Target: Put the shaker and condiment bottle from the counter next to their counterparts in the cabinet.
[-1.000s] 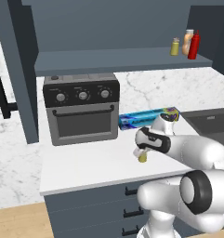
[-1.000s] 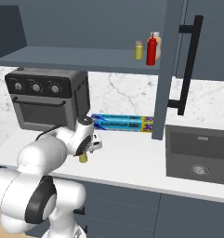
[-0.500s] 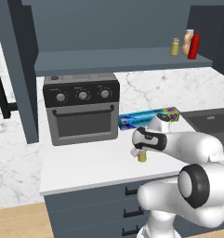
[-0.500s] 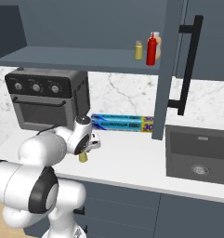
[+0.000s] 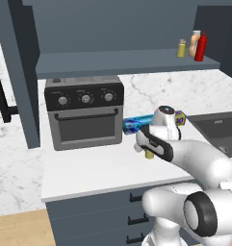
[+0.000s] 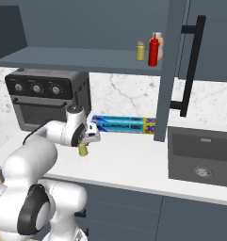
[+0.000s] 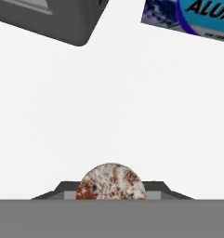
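I see the gripper (image 6: 84, 141) apparently clenched on the shaker (image 6: 83, 149), in front of the toaster oven (image 6: 45, 101), just above the counter (image 6: 133, 162).

A dark toaster oven (image 5: 83, 112) with three knobs stands at the counter's back left. A blue aluminium foil box (image 6: 123, 124) lies along the back wall beside it. A sink (image 6: 199, 157) is sunk at the right end.

Foil box (image 6: 123, 125) right of oven (image 6: 46, 99)
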Tool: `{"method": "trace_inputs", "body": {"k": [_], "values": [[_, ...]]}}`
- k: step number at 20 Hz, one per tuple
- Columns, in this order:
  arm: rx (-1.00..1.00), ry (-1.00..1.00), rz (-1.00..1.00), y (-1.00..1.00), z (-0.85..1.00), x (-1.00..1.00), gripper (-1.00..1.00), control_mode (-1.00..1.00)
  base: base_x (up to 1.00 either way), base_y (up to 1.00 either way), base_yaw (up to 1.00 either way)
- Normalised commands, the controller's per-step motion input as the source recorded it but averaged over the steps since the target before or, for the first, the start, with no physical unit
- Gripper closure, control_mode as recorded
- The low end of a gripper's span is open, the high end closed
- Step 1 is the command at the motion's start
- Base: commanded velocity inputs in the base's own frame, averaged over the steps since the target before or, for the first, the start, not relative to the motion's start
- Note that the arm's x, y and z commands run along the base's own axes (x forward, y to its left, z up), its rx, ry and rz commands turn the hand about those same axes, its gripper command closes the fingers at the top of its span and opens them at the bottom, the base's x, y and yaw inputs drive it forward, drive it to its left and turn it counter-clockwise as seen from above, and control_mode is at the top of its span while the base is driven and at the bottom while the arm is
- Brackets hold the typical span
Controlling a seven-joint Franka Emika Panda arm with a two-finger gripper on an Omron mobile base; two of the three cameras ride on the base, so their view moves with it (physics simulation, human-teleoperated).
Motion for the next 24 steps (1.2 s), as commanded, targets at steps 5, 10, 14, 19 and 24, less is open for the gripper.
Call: {"method": "trace_inputs", "body": {"k": [5, 10, 14, 19, 24], "values": [[-0.15, -0.11, -0.21, 0.0, 1.0, -0.1, 1.0, -1.0, 0.0, 0.0, 0.0], [-0.04, -0.16, -0.21, -0.27, 1.0, -0.16, 1.0, -1.0, 0.0, 0.0, 0.0], [0.0, -0.18, -0.14, -0.4, 1.0, -0.26, 1.0, -1.0, 0.0, 0.0, 0.0], [0.0, -0.19, -0.06, -0.35, 1.0, -0.11, 1.0, -1.0, 0.0, 0.0, 0.0], [0.0, -0.19, -0.09, -0.36, 0.98, 0.13, 1.0, -1.0, 0.0, 0.0, 0.0]]}}
